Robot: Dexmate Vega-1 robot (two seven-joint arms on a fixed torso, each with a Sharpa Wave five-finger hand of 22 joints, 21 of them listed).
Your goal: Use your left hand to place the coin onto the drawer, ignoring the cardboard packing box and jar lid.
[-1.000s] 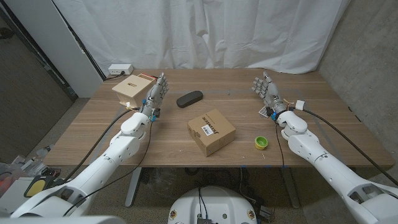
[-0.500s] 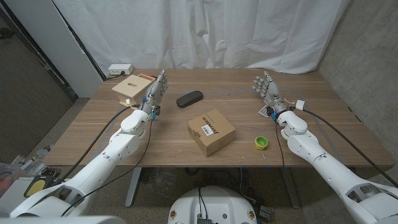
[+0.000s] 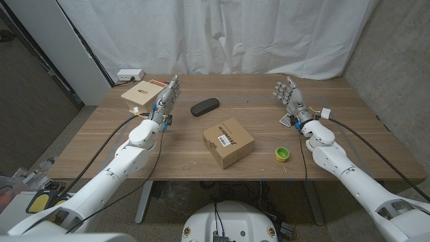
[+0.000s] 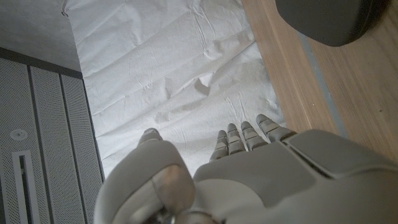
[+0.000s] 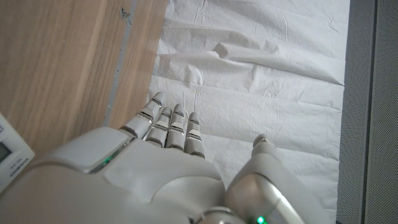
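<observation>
Partly behind left hand (image 3: 166, 101): drawer (image 3: 143, 97).

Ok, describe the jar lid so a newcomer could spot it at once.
Start at the wooden table and find the cardboard packing box near its middle. Move toward the robot's right arm: the jar lid lies near the front edge, beside that forearm. It is the only small, round, yellow-green thing there; its neighbours are brown, tan or black.

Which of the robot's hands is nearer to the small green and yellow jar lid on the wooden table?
Right. The right hand stands well behind the small green and yellow jar lid; the left hand is far across the table, beyond the cardboard packing box.
</observation>
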